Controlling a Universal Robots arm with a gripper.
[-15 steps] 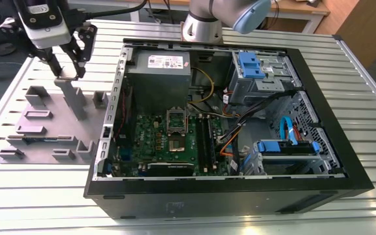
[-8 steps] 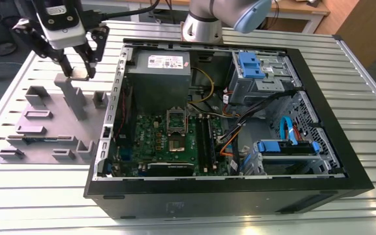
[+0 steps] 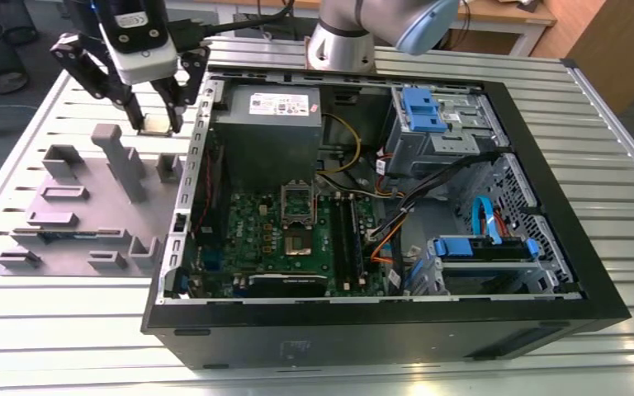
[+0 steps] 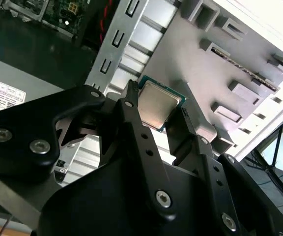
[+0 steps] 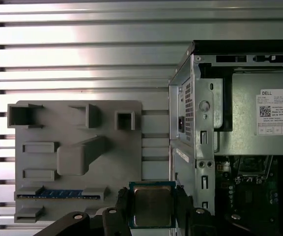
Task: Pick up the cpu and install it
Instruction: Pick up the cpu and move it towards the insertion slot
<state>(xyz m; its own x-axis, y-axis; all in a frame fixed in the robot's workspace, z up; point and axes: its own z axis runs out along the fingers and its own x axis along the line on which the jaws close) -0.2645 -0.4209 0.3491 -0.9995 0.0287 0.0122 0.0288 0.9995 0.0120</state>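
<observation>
The cpu [image 3: 158, 125], a small silvery square with a thin green edge, sits pinched by two opposite sides between the black fingertips of the gripper [image 3: 155, 120], metal top toward the cameras in both wrist views [image 4: 157, 104] [image 5: 152, 205]. In the exterior view the pair hangs at about ten o'clock in the frame, above the edge of the lilac-grey holder plate [image 3: 75, 223] nearest the open computer case [image 3: 593, 280] and just outside the case's side wall. The chip appears to be held in the air, apart from the plate's blocks.

The pick-up looks done and the carry is the step in hand; the install is not yet made. The socket [image 3: 298, 241] lies on the green motherboard [image 3: 245, 239] inside the case, its dark metal frame [image 3: 298, 200] seemingly swung open, between four and five o'clock from the gripper in the exterior view. The grey power supply [image 3: 267, 132] stands at three o'clock from the gripper, between it and the drive bays.

By this judgement, the move ahead calls for clearing the case wall, keeping the chip level and square to the socket, and lowering it gently. A tilted or turned chip could foul the socket's contacts. The plate rests on a slatted metal tabletop [image 3: 53, 322].
</observation>
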